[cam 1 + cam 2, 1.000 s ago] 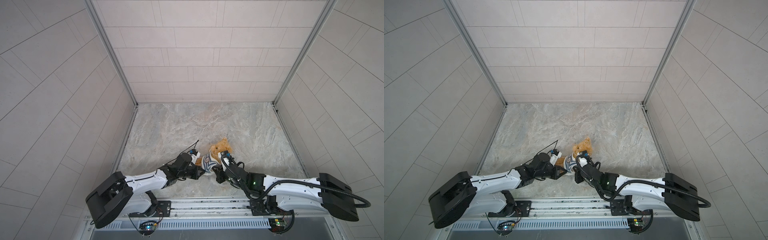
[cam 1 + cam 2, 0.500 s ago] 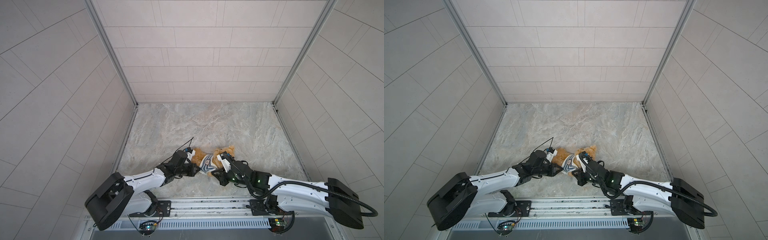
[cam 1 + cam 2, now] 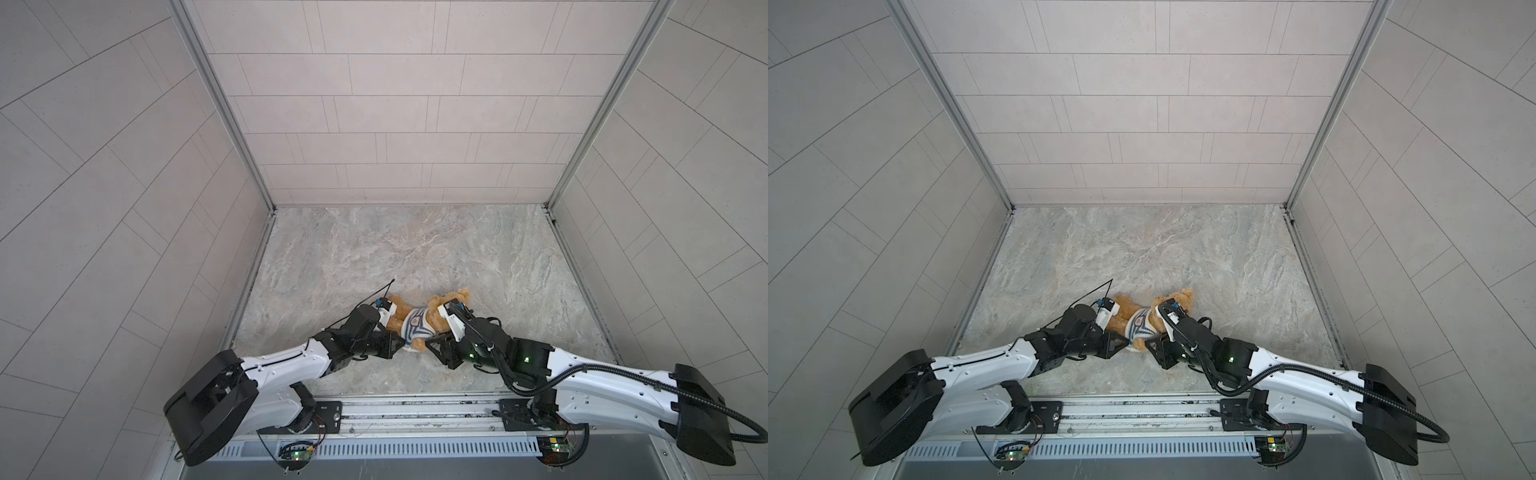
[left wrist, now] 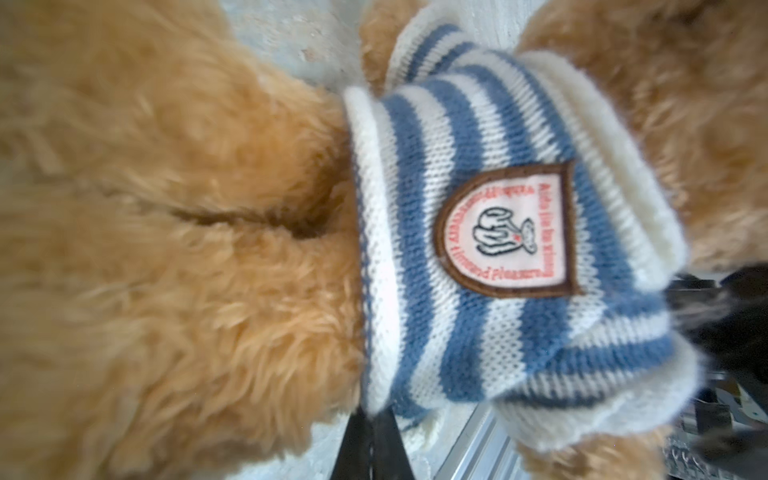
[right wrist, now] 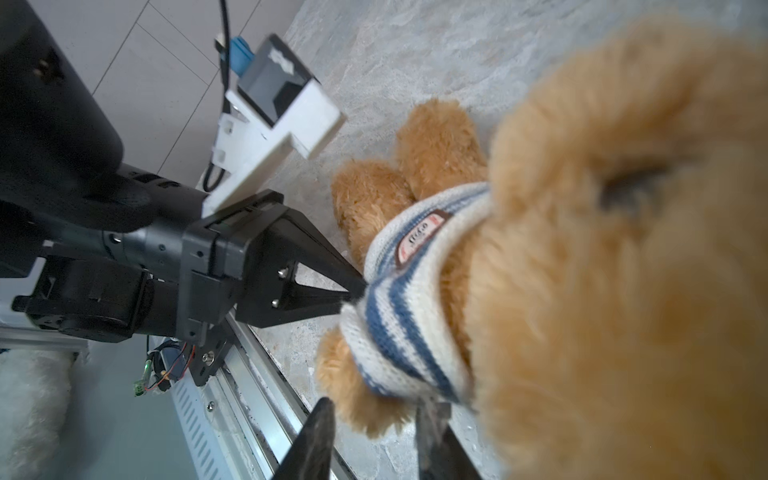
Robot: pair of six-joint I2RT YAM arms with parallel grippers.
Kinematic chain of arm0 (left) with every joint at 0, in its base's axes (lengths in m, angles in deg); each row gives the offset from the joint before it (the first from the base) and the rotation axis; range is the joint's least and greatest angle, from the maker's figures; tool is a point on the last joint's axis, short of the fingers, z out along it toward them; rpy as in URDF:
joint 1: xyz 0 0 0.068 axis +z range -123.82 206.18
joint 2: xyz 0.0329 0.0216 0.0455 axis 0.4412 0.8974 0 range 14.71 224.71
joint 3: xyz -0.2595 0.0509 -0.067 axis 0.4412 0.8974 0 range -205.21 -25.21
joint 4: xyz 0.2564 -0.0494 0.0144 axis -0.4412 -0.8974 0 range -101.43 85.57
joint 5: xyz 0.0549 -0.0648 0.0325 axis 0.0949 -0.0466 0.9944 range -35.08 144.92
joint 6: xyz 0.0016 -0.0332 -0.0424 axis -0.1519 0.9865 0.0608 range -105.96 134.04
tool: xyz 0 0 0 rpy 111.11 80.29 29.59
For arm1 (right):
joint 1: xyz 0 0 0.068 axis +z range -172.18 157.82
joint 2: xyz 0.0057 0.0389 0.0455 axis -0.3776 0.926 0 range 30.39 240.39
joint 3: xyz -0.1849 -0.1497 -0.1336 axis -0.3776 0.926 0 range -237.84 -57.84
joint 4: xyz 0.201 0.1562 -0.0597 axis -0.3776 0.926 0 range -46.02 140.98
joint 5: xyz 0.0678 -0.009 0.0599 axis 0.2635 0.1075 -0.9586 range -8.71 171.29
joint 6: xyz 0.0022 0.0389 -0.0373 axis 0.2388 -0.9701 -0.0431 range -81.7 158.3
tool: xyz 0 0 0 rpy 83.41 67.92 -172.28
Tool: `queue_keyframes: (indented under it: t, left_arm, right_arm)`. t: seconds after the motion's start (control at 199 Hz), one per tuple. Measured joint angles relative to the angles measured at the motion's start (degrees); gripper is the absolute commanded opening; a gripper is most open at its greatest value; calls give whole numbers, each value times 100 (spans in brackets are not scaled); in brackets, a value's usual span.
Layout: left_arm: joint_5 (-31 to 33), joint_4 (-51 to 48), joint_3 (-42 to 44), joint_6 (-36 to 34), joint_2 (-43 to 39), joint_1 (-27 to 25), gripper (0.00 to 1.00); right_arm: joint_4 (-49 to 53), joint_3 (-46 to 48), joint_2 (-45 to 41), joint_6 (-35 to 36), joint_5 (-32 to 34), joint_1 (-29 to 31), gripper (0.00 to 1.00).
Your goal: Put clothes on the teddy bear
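Teddy bear down on the marble-patterned floor, just beyond the front rail, between the two grippers in both top views.

Closest to the rail, left gripper, clamped tight on the hem of the striped shirt. From the right wrist, same left gripper with tips pinched into the knit at the shirt's lower edge. Right gripper with fingers parted and gripping nothing. One front paw sits just past the tips, the shirt's edge just beside one finger.

Next, the bear itself: fluffy golden-brown fur, lying crosswise, legs toward the left arm, head toward the right arm, partly under the right wrist camera. Wears the shirt around the torso: blue and white stripes, thick cream ribbing at collar and hem, a brown-rimmed shield badge on the chest. Belly and legs bare below the hem. Cannot tell whether the arms are through the sleeves.

A second ago, bunched upright between the grippers, head pointing at the back wall. Now stretched out flat and turned sideways.

Farther back, bare floor up to the tiled wall.
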Motion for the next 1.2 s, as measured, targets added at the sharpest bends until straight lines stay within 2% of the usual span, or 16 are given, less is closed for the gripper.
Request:
queue_keyframes:
  t: [0.171, 0.351, 0.802, 1.108, 1.199]
  left_arm:
    - [-127, 407, -2, 330, 103, -142, 0]
    - [-254, 743, -13, 632, 170, -164, 0]
    - [-442, 1062, -109, 916, 192, -203, 0]
    - [-472, 1067, -136, 964, 192, -205, 0]
    - [-490, 1078, -146, 1005, 192, -205, 0]
  right_arm:
    - [686, -501, -267, 627, 721, 758, 45]
    - [1362, -767, -68, 1062, 1311, 1141, 42]
    - [1845, -1025, 588, 1259, 2393, 1180, 40]
    - [1759, -1073, 1014, 1296, 2472, 1147, 40]
    - [1749, -1073, 1040, 1325, 2474, 1139, 35]
